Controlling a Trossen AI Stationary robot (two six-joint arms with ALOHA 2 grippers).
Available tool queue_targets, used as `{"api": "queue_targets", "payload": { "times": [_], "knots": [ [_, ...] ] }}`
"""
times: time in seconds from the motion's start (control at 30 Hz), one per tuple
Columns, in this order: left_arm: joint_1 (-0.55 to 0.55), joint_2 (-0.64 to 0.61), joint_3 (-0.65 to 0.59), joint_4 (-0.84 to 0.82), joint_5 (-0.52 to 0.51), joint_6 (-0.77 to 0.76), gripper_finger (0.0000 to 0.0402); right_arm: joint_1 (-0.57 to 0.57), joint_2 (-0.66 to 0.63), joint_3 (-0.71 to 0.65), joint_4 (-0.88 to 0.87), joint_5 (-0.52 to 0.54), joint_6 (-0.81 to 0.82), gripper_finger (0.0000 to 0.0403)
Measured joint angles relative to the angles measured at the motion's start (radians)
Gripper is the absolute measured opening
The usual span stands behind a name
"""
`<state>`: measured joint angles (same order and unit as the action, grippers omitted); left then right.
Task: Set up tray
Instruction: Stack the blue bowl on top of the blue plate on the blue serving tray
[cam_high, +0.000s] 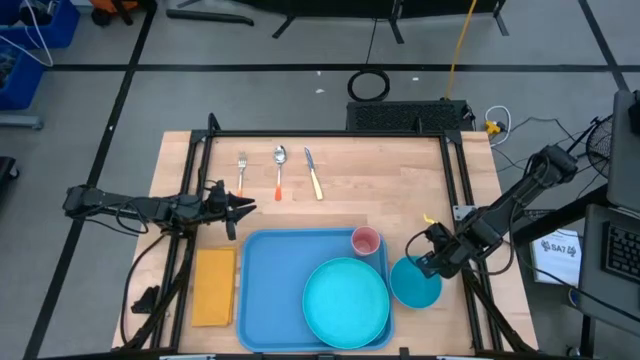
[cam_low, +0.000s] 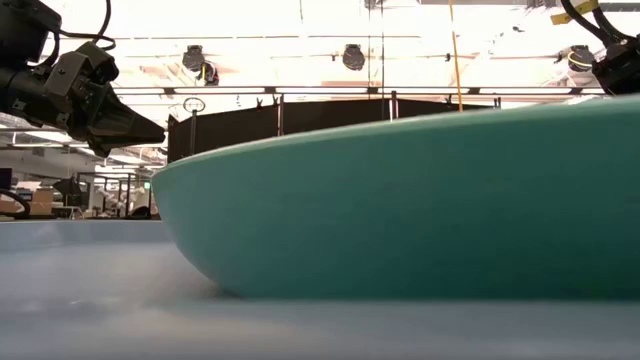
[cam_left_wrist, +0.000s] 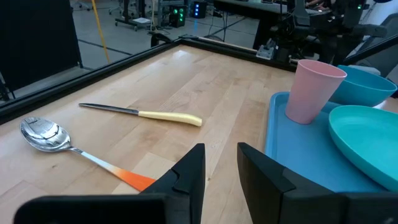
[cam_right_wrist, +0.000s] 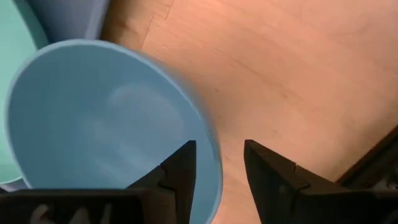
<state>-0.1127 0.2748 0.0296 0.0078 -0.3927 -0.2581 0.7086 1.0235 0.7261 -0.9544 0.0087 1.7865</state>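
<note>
The light-blue tray (cam_high: 265, 300) lies at the table's near edge. On it rest a round teal plate (cam_high: 345, 300) and an upright pink cup (cam_high: 366, 241) in its far right corner. A blue bowl (cam_high: 410, 285) sits just right of the tray. My right gripper (cam_high: 435, 262) is open over the bowl's right side; in the right wrist view its fingers stand on either side of the bowl's rim (cam_right_wrist: 211, 149), one inside, one outside, with a gap showing. My left gripper (cam_high: 240, 208) is open and empty, hovering off the tray's far left corner.
A fork (cam_high: 241, 172), a spoon (cam_high: 280, 170) with an orange handle and a yellow-handled knife (cam_high: 314, 173) lie in a row on the wood beyond the tray. A yellow-orange napkin (cam_high: 214, 287) lies left of the tray. Black frame rails (cam_high: 330, 133) border the table.
</note>
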Motion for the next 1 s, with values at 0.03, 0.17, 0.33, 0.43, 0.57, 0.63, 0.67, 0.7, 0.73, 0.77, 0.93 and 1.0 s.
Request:
{"api": "queue_targets", "payload": {
  "times": [0.03,0.17,0.33,0.43,0.57,0.63,0.67,0.7,0.73,0.77,0.93,1.0],
  "knots": [
    [0.0,0.0,0.0,0.0,0.0,0.0,0.0097,0.0,0.006,0.0,0.001,-0.012,0.0,0.012],
    [0.0,0.0,0.0,0.0,0.0,0.0,0.0097,0.0,0.038,0.0,0.002,-0.024,-0.001,0.0112],
    [0.0,0.0,0.0,0.0,0.0,0.0,0.0097,0.0,0.083,0.0,0.003,-0.029,-0.008,0.0091],
    [0.0,0.0,0.0,0.0,0.0,0.0,0.0097,0.0,0.111,0.0,0.012,-0.036,-0.015,0.0056],
    [0.0,0.0,0.0,0.0,0.0,0.0,0.0097,0.0,0.141,0.0,0.018,-0.034,-0.046,0.0009],
    [0.0,0.0,0.0,0.0,0.0,0.0,0.0097,0.0,0.146,0.001,0.024,-0.015,-0.06,0.0006],
    [0.0,0.0,0.0,0.0,0.0,0.0,0.0097,0.001,0.144,0.001,0.038,0.005,-0.072,0.0005],
    [0.0,0.0,0.0,0.0,0.0,0.0,0.0097,0.004,0.139,0.0,0.059,0.032,-0.081,0.0004],
    [0.0,0.0,0.0,0.0,0.0,0.0,0.0097,0.004,0.129,-0.002,0.077,0.052,-0.09,0.0004],
    [0.0,0.0,0.0,0.0,0.0,0.0,0.0097,0.004,0.117,-0.002,0.1,0.073,-0.1,0.0003],
    [0.0,0.0,0.0,0.001,0.001,0.0,0.0097,0.022,0.046,-0.002,0.212,0.198,-0.12,0.0002],
    [0.0,0.0,0.0,0.001,0.001,0.0,0.0097,0.032,0.021,-0.002,0.223,0.221,-0.121,0.0002]
  ]
}}
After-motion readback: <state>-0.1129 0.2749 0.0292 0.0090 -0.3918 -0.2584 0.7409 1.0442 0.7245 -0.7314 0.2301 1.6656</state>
